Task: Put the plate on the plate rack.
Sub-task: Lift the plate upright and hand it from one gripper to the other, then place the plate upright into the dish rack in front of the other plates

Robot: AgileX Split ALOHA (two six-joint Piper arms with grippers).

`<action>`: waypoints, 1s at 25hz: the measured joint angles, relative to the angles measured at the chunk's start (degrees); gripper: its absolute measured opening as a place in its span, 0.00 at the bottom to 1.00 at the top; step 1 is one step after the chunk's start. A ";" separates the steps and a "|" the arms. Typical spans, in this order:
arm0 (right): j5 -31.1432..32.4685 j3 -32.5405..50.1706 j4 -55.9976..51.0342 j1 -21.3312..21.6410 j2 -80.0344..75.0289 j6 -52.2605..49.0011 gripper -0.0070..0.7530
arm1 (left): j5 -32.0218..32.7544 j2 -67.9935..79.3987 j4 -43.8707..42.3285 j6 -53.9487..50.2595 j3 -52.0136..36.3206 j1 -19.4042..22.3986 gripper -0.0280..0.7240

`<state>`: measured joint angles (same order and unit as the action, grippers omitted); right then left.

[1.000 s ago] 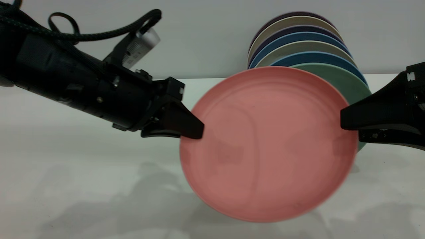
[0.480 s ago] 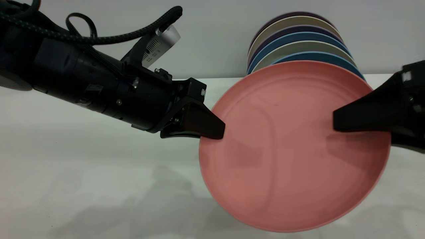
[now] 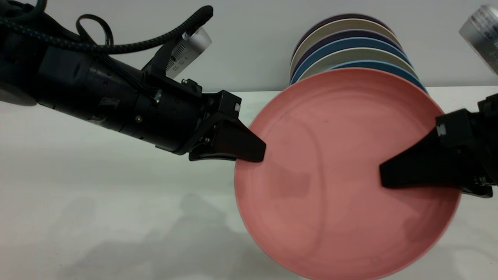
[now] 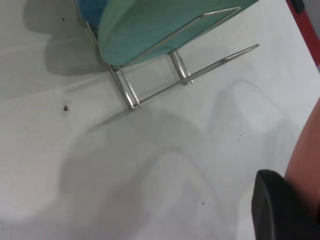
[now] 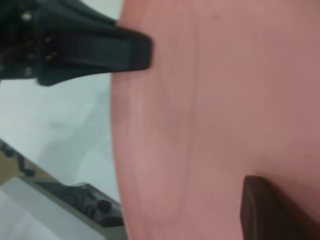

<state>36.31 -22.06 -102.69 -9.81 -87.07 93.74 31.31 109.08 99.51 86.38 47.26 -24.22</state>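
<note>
Right claw [image 3: 383, 177] has dropped lower on the plate [image 3: 342, 171]; both it and left claw [image 3: 255, 153] clamp opposite rims, steadying it before the plate rack [image 4: 165, 85].

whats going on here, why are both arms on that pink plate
Both arms hold the salmon-pink plate upright above the table. The left claw grips its left edge, the right claw its right side. Behind it, other plates already stand in a row. The left wrist view shows the wire plate rack with a mint-green plate in it. The pink plate is not in the rack yet.
</note>
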 joint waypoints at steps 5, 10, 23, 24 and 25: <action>-0.90 -0.13 -0.14 0.00 0.00 2.44 0.19 | 0.31 -0.07 -0.12 0.02 0.00 0.00 0.12; -3.22 -1.31 0.04 -0.40 0.00 6.97 0.18 | 1.61 -0.07 -0.12 -0.28 0.00 0.06 0.38; -12.10 -11.37 14.27 -0.46 0.00 9.69 0.18 | 13.21 -2.95 -1.04 -2.24 0.00 13.16 0.74; -12.43 -12.22 16.17 -0.46 0.00 9.69 0.18 | 13.77 -3.27 -1.04 -2.24 0.00 14.36 0.74; -12.55 -13.27 17.99 -0.46 0.00 9.69 0.18 | 14.04 -3.64 -1.15 -2.24 0.00 15.38 0.74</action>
<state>23.77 -35.32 -84.70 -10.27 -87.07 103.43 45.35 105.44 98.37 84.14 47.26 -8.84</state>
